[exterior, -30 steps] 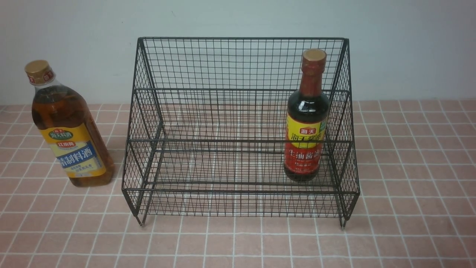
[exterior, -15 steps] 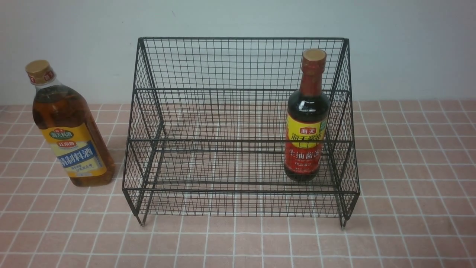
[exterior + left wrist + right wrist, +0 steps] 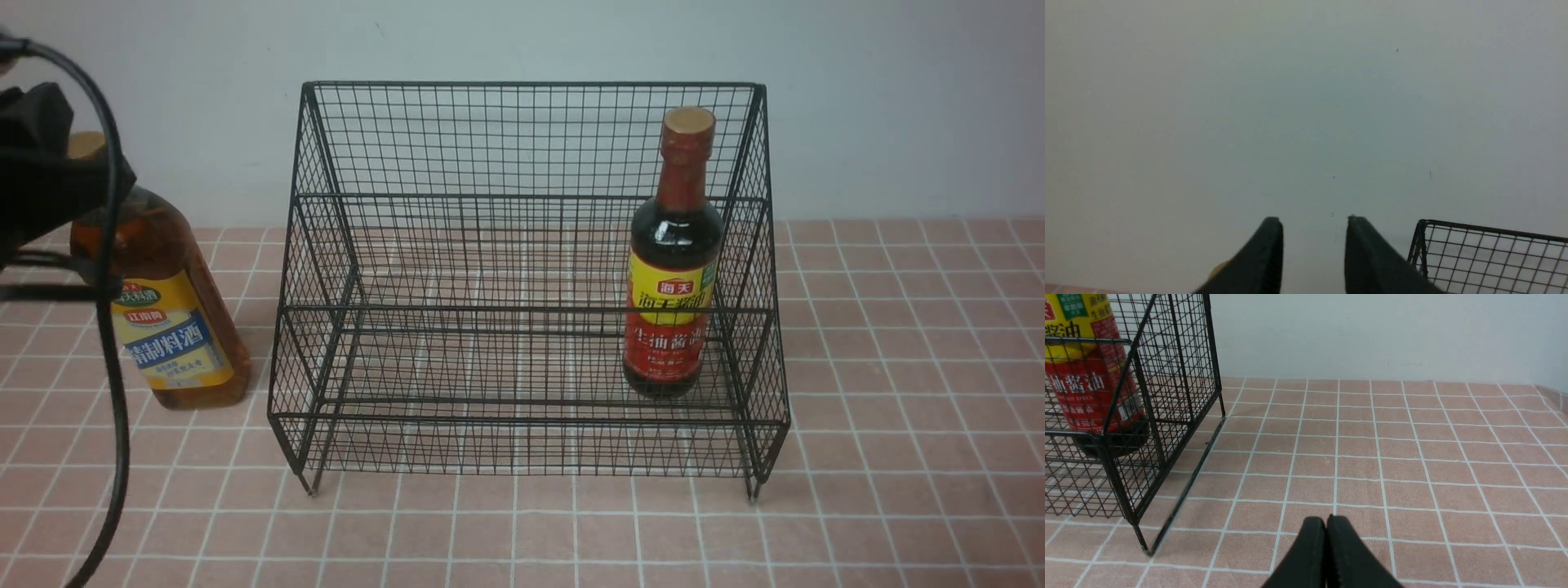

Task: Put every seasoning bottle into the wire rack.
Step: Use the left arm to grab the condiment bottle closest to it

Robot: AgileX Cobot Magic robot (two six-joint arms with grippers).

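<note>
Just arrived left of the black wire-mesh rack, near the broad amber gold-capped bottle: left tool, part-open, empty, apparently readying the final pickup.

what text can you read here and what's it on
"精制料酒": blue band on the amber bottle's label
"江南黄": red banner above that band
"海天": red logo on the soy-sauce bottle's yellow label
"生抽酱油": red part of the same label
"SOY SAUCE": small line under it, right wrist view
Finer print on both labels: too small to read
</note>
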